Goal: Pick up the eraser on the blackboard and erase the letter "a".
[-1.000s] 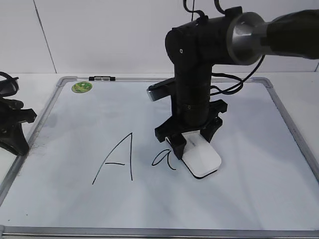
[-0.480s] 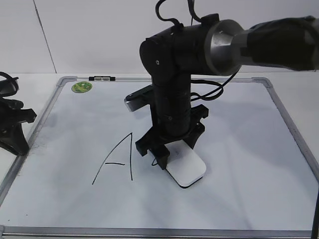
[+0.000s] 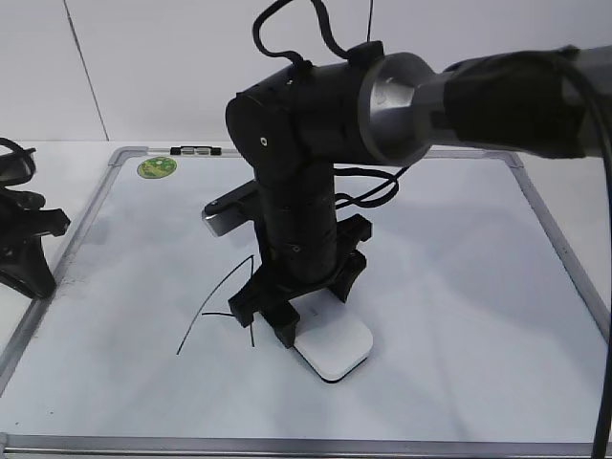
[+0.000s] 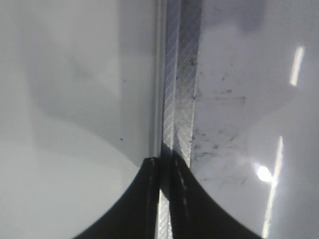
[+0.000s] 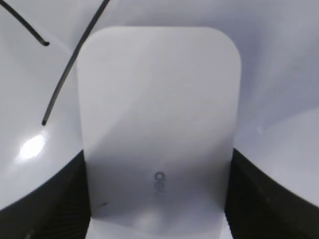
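Note:
The blackboard (image 3: 459,287) is a white board with a grey frame, lying flat. My right gripper (image 3: 311,314) reaches across it and is shut on the white eraser (image 3: 332,346), which rests flat on the board. In the right wrist view the eraser (image 5: 157,114) fills the gap between both fingers (image 5: 45,204). The letter "a" does not show; the arm and eraser cover its place. The capital "A" (image 3: 212,308) is partly hidden behind the gripper, and its strokes (image 5: 67,74) show beside the eraser. My left gripper (image 3: 24,251) is shut over the board's left frame (image 4: 182,89).
A round green magnet (image 3: 157,167) sits at the board's far left corner, with a small black clip (image 3: 196,150) on the top frame. A pale wall stands behind the board. The right arm's thick body (image 3: 296,143) hangs over the board's middle.
My right gripper has slid the eraser left across the board, over the spot where the "a" was visible. The "a" no longer shows. The left arm has not moved.

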`<action>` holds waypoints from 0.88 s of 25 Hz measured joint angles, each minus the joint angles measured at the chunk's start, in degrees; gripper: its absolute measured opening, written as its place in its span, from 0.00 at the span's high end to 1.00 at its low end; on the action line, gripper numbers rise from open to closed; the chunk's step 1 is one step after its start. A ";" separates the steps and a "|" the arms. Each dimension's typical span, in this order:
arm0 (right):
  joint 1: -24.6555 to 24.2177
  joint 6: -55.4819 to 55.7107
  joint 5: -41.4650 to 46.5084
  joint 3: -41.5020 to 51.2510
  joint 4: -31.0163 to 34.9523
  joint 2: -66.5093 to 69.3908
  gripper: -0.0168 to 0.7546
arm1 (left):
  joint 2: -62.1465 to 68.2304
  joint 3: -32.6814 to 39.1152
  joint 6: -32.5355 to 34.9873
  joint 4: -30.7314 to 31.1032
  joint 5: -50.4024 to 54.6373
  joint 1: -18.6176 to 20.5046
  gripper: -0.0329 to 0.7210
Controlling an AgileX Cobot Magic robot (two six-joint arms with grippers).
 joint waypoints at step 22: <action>-6.09 4.35 -0.14 0.00 -3.49 0.00 0.29 | 0.09 0.00 0.00 -0.79 -0.46 0.00 0.93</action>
